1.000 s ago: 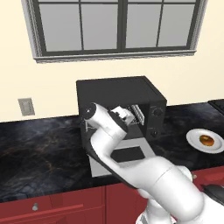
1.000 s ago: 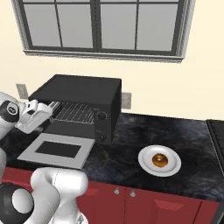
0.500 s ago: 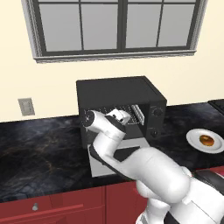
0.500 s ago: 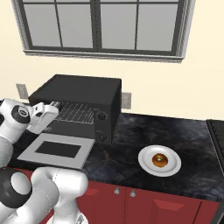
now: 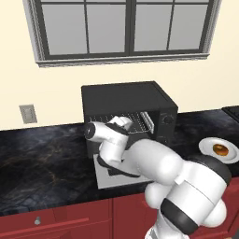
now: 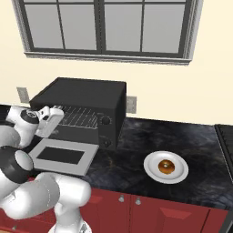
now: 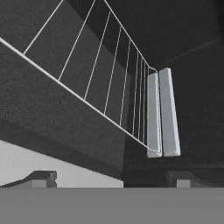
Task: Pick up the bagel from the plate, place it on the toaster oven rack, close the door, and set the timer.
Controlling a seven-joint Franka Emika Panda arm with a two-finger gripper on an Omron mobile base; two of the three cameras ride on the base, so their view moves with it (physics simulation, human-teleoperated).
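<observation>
The golden-brown bagel (image 5: 220, 150) (image 6: 166, 166) lies on the white plate (image 5: 205, 145) (image 6: 152, 171), on the dark counter right of the black toaster oven (image 5: 126, 100) (image 6: 79, 95). The oven's door (image 6: 90, 157) lies open and flat in front of it. The toaster oven rack (image 6: 83, 119) (image 5: 140, 120) (image 7: 100, 74) sits bare inside the cavity. My gripper (image 6: 51, 117) (image 5: 124, 125) (image 7: 113, 179) hovers at the left side of the oven's mouth, above the door. It points into the cavity and stands open with nothing between its fingers, far from the bagel.
Two round knobs (image 6: 105, 121) (image 5: 168, 119) sit on the oven's right panel. A wall outlet (image 5: 28, 113) is left of the oven, another outlet (image 6: 131, 103) right of it. A stove edge (image 6: 225, 136) borders the counter at far right. Red cabinets run below.
My arm's wrist joint has sunk a little and turned. The gripper stays at the oven's mouth, still open. Bagel, plate and door have not moved.
</observation>
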